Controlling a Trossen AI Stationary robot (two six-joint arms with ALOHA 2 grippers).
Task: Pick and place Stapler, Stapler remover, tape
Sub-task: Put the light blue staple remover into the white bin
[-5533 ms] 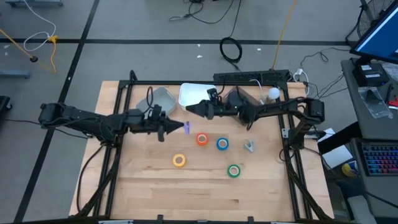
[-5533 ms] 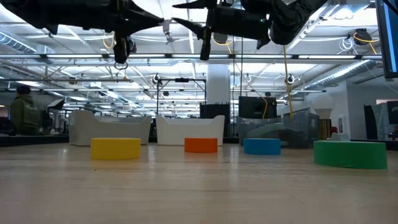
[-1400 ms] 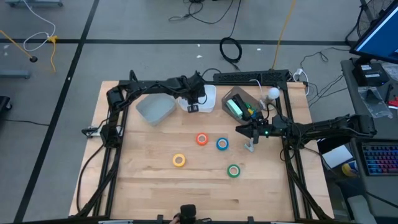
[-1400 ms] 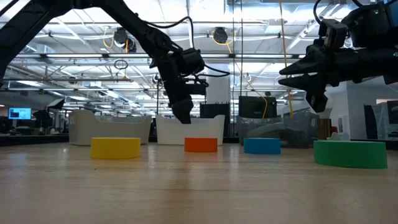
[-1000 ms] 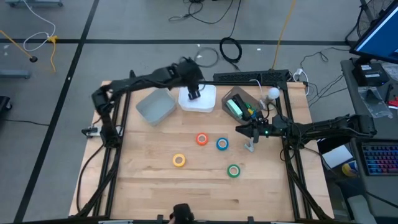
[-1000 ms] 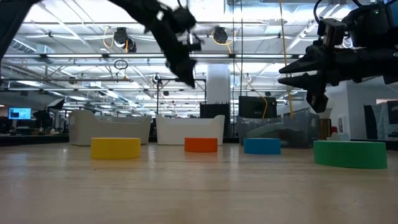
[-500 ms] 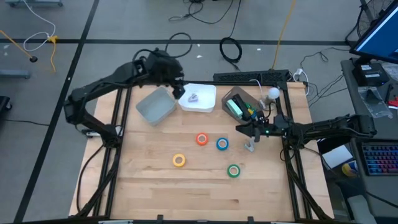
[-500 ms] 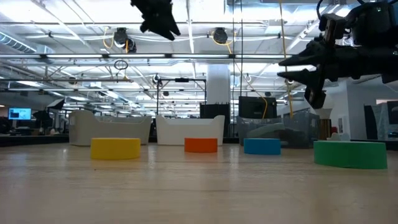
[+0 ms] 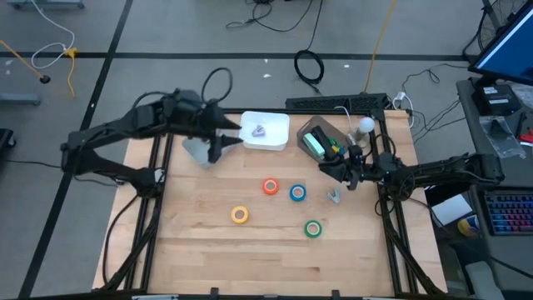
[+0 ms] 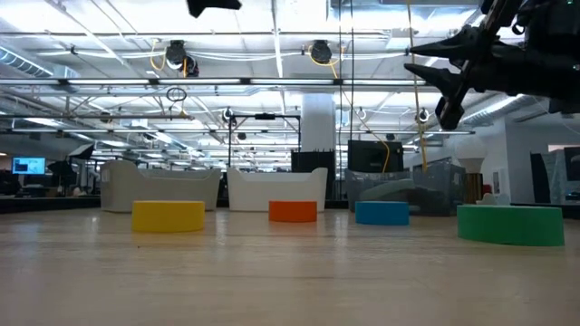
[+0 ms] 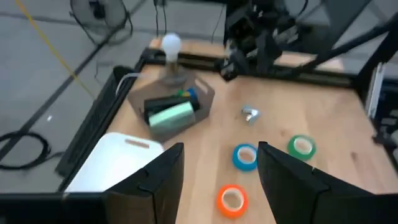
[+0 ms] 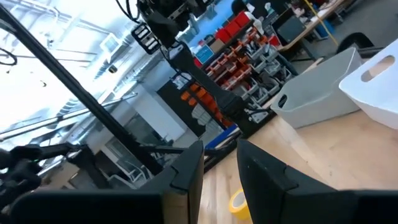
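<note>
While both arms hang above the table, the white tray at upper centre of the high view holds a small purplish piece, and the grey bin right of it holds the green stapler. Left gripper, fingers spread and empty, sits just left of the tray. Right gripper, also spread and empty, hovers just up-left of the stapler remover. Orange tape, blue tape, yellow tape and green tape lie mid-frame below both.
</note>
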